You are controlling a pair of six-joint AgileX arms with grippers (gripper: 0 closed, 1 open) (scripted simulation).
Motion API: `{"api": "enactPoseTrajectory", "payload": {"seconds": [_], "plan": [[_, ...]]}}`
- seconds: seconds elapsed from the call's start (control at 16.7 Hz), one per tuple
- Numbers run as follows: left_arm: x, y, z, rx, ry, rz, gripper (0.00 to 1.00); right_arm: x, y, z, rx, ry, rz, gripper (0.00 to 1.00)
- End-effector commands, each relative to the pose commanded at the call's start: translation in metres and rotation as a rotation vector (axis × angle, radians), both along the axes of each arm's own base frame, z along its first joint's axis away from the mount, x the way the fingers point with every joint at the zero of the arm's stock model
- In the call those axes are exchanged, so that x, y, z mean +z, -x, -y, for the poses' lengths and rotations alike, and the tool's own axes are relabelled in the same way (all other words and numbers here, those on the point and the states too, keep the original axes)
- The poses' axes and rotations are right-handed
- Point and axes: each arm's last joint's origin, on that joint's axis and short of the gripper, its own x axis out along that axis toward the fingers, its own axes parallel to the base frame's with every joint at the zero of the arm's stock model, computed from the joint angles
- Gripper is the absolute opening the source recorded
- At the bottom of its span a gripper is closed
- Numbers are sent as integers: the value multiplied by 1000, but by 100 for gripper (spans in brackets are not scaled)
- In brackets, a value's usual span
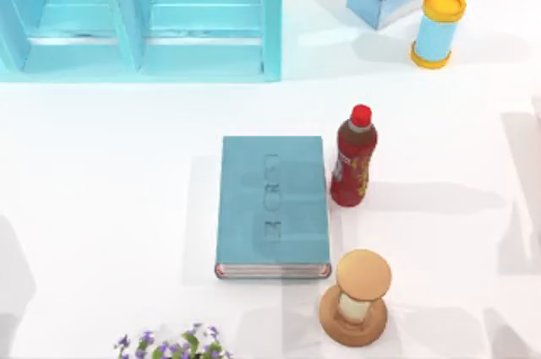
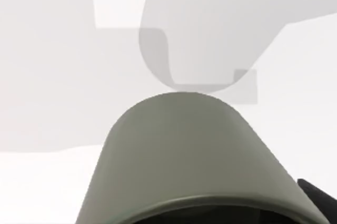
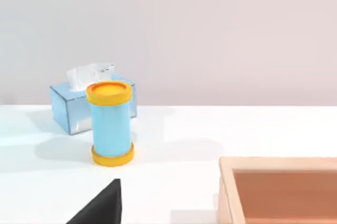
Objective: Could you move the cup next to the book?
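Up close in the left wrist view sits the cup (image 2: 195,155), its grey-olive wall swelling toward the camera with the white counter (image 2: 47,182) below it and soft grey shadows spread across that surface. A sliver of dark finger (image 2: 320,195) peeks in beside the cup's rim, but whether the left fingers are pinching the cup or standing off it, I cannot tell.

Over to the top view: the teal-blue book (image 1: 272,205) lies flat mid-counter, spine side to the left, pale page edges facing the near edge. Just right of it stands a red drink bottle (image 1: 354,158) with a red cap, and a wooden sand timer (image 1: 358,296) sits off the book's near right corner. A light-blue shelf unit (image 1: 144,17) occupies the far left. Purple flowers (image 1: 173,344) poke in at the near edge.

From the right wrist view, a light-blue canister (image 3: 110,123) with yellow ends stands in front of a tissue box (image 3: 79,105), and a tan wooden tray (image 3: 279,187) lies near. A dark wedge (image 3: 102,205) shows low down; the right fingers' state I cannot tell.
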Motion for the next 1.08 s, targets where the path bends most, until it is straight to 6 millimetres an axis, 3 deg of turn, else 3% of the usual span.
{"api": "enactPoseTrajectory", "payload": {"seconds": [0.3, 0.54, 0.84, 1.08], "plan": [[-5, -5, 4, 4, 31, -23, 0, 0, 0, 0, 0, 0, 0, 100], [-15, -36, 35, 19, 112, -121, 0, 0, 0, 0, 0, 0, 0, 100], [-1, -84, 125, 87, 59, -157, 0, 0, 0, 0, 0, 0, 0, 100], [14, -95, 200, 297, -8, -128, 0, 0, 0, 0, 0, 0, 0, 100]]}}
